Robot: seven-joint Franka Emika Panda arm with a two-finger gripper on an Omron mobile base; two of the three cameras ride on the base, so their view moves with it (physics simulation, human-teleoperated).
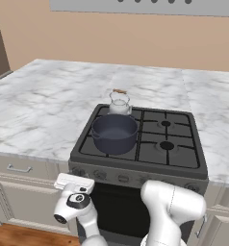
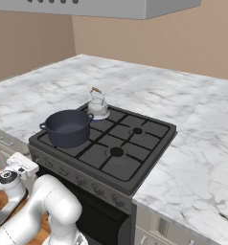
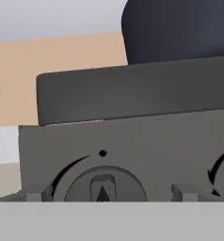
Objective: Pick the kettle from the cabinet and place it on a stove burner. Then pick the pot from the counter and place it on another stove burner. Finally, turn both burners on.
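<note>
Now gripper (image 3: pixel 103 194), jaws wide, straddles the knob (image 3: pixel 103 188) w/ kettle (image 1: pixel 120 103) & pot (image 1: pixel 114 133) set; off-centre closing could slip.

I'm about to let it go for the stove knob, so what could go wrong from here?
The end effector stands open, straddling the leftmost knob; if it closes off-centre, the fingers may slip rather than turn it. The pot and kettle sit on the left burners, so this knob might feed only one of them; which is unclear. The kettle stands close behind the pot, so heat from the front burner could reach it.
</note>
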